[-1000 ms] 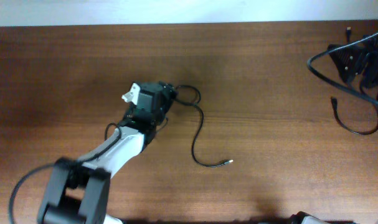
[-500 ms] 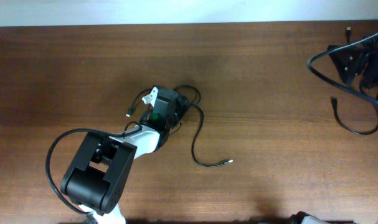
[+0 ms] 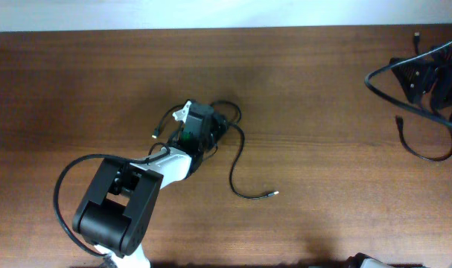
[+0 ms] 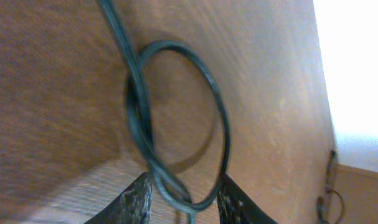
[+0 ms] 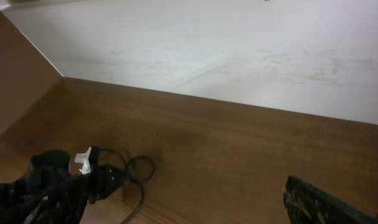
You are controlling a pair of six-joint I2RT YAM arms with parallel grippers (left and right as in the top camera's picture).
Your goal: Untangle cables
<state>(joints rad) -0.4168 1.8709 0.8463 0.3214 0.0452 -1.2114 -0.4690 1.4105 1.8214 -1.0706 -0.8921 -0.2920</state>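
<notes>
Desk (image 3: 322,223): dark brown wood, seen from above. Left tool (image 3: 217,123): left of mid-desk, low over the cable (image 3: 235,160). Its jaws are drawn part-way in and pinch the base of the loop (image 4: 170,43), with a strand against each finger (image 4: 139,199); in the wrist view the rest of the loop is raised off the wood ahead of the fingers. Cable: thin, black. It loops at the tool, then curves toward the near edge and ends in a silver tip (image 3: 273,193) lying free on the desk. Short end (image 3: 154,135): thin, black, showing on the tool's other side (whether it belongs to the same cable cannot be told). Bundle (image 3: 427,74): more black cables heaped at the far right corner, well apart from the left tool, with one cord (image 3: 427,152) trailing loose beside them. Right tool (image 5: 322,202): two dark fingers show in its own view, at the lower left and lower right. Its jaws stand wide apart with nothing between them.
</notes>
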